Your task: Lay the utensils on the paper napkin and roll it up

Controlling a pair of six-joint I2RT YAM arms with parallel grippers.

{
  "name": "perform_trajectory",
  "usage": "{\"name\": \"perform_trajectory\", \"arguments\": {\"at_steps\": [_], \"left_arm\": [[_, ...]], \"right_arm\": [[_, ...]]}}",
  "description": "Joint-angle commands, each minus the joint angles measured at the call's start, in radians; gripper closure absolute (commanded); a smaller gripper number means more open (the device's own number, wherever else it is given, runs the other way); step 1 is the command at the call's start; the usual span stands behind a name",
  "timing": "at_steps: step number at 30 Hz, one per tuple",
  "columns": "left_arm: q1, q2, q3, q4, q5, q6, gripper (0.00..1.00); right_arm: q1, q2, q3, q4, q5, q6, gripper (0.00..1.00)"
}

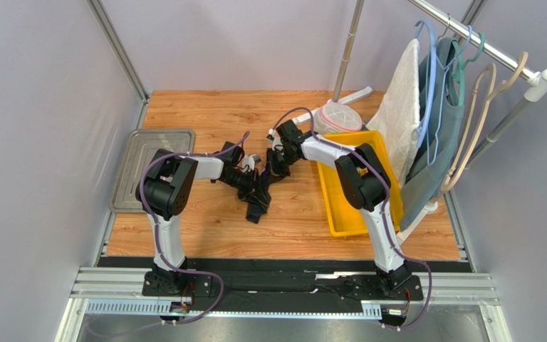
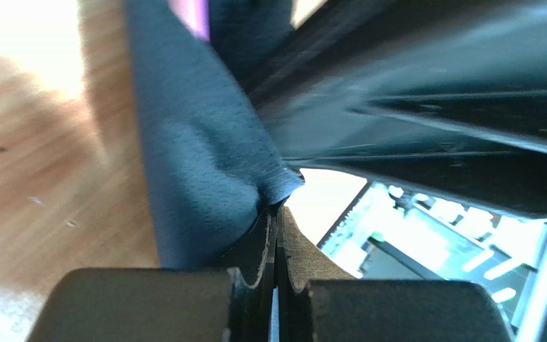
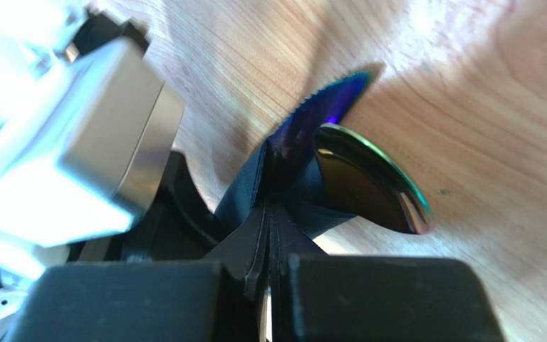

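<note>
Since the utensils (image 3: 305,135) already sit inside the black paper napkin (image 1: 257,203), we judge placing done and rolling under way, though the wrap looks loose. At centre frame, the left gripper (image 2: 276,239) and right gripper (image 3: 269,242) each pinch napkin folds, jaws closed. The spoon bowl (image 3: 369,182) points lower right and the serrated blade (image 3: 326,107) upper right in the right wrist view; from above, the bundle's long axis runs nearly top to bottom.
</note>
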Motion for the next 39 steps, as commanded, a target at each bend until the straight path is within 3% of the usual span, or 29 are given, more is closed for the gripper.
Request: {"name": "perform_trajectory", "arguments": {"at_steps": [1, 13, 39], "left_arm": [[0.015, 0.054, -0.024, -0.041, -0.042, 0.027, 1.0], [0.015, 0.049, -0.016, -0.056, -0.082, 0.048, 1.0], [0.015, 0.029, -0.012, -0.047, -0.088, 0.047, 1.0]], "right_arm": [[-0.022, -0.064, 0.065, -0.09, 0.019, -0.085, 0.97], [-0.01, -0.108, 0.044, -0.033, -0.093, 0.004, 0.93], [0.037, -0.013, -0.036, -0.019, 0.003, 0.007, 0.96]]}}
